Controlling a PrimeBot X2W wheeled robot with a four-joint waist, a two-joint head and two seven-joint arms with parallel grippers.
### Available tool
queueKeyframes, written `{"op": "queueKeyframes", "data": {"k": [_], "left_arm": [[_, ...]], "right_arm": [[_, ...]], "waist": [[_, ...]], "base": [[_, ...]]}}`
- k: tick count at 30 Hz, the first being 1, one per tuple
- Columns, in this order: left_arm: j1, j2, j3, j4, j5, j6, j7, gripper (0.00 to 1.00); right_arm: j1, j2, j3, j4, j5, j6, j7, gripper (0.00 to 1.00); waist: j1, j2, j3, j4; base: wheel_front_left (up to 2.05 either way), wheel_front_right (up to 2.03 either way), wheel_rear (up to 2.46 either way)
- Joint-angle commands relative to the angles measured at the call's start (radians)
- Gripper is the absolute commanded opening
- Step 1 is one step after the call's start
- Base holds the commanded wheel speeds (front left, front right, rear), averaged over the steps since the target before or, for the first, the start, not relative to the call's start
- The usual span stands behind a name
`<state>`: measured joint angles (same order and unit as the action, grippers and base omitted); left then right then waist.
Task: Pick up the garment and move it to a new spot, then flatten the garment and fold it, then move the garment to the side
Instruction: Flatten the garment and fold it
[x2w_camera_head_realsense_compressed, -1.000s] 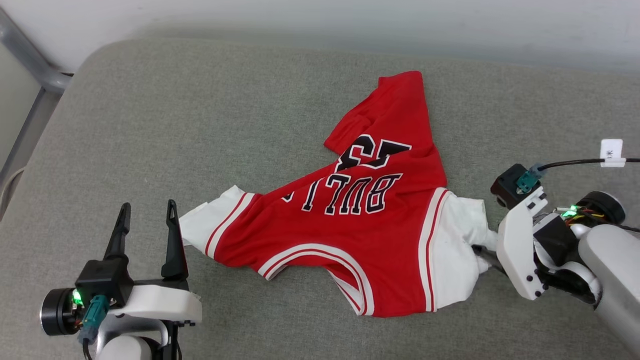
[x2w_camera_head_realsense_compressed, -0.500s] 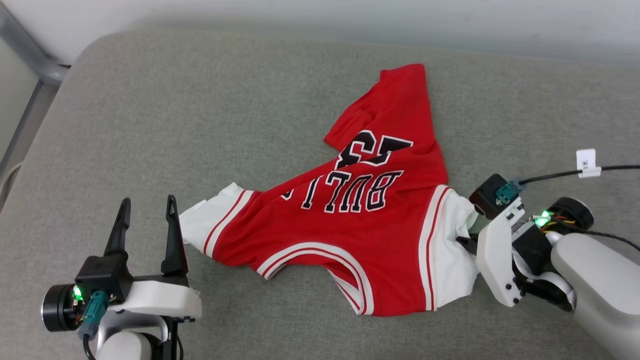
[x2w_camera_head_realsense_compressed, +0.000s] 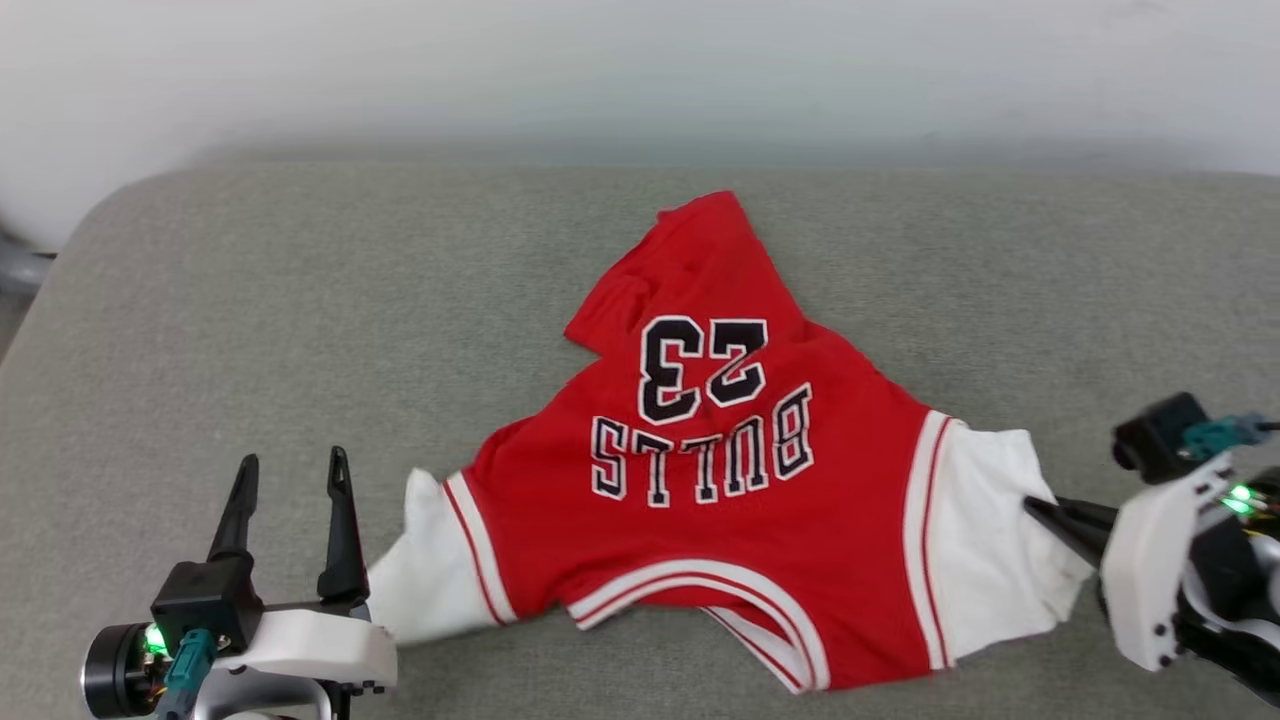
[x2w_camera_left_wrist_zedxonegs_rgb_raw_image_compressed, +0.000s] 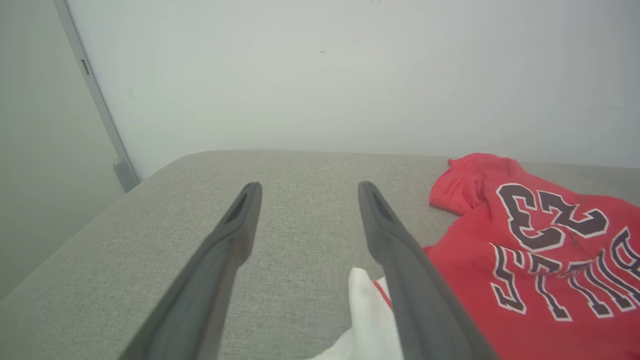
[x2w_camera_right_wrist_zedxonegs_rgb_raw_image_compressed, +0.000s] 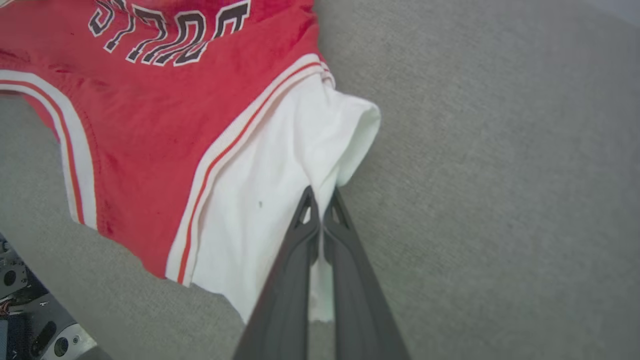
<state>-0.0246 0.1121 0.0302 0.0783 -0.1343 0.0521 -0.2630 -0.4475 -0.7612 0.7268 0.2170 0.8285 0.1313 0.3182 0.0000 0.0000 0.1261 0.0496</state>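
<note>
Red garment (x2w_camera_head_realsense_compressed: 740, 520) sprawls rumpled on grey cushion (x2w_camera_head_realsense_compressed: 250, 300): light, limp cloth, likely to drape and drag. My right fingers (x2w_camera_right_wrist_zedxonegs_rgb_raw_image_compressed: 297, 260) pinch its white sleeve (x2w_camera_right_wrist_zedxonegs_rgb_raw_image_compressed: 280, 150) at the edge; left fingers (x2w_camera_head_realsense_compressed: 342, 520) gape empty beside the other sleeve (x2w_camera_head_realsense_compressed: 425, 590), my next hold.

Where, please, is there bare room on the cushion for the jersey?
The far left of the cushion, between the jersey, the wall and the left gripper, is bare; so is the far right corner. The front is crowded: the right gripper pinches the sleeve.
</note>
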Motion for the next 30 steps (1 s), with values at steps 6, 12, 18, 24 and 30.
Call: {"op": "queueKeyframes", "data": {"k": [6,12,18,24,30], "left_arm": [[0.011,-0.014,0.017,-0.005,0.021,-0.019,-0.003,1.0],[-0.021,-0.021,0.021,0.007,0.034,-0.043,-0.003,1.0],[-0.033,-0.032,0.025,0.019,0.043,-0.057,-0.003,1.0],[-0.021,-0.039,0.037,0.03,0.051,-0.06,-0.003,1.0],[-0.002,-0.043,0.05,0.029,0.062,-0.063,-0.003,1.0]], "right_arm": [[0.113,-0.025,-0.195,0.014,0.005,-0.001,0.039,0.0],[0.126,0.004,-0.32,0.159,-0.038,-0.001,0.101,0.0],[0.124,0.076,-0.347,0.353,-0.1,-0.001,0.136,0.0],[0.11,0.137,-0.351,0.416,-0.114,-0.001,0.053,0.81],[0.079,0.106,-0.387,0.353,-0.155,-0.001,-0.126,1.0]], "waist": [[0.0,0.0,0.006,-0.029],[0.0,0.0,0.031,-0.01],[0.0,0.0,0.044,0.016],[0.0,0.0,0.026,0.017],[0.0,0.0,-0.009,-0.007]], "base": [[0.0,0.0,0.0],[0.0,0.0,0.0],[0.0,0.0,0.0],[0.0,0.0,0.0],[0.0,0.0,0.0]]}}
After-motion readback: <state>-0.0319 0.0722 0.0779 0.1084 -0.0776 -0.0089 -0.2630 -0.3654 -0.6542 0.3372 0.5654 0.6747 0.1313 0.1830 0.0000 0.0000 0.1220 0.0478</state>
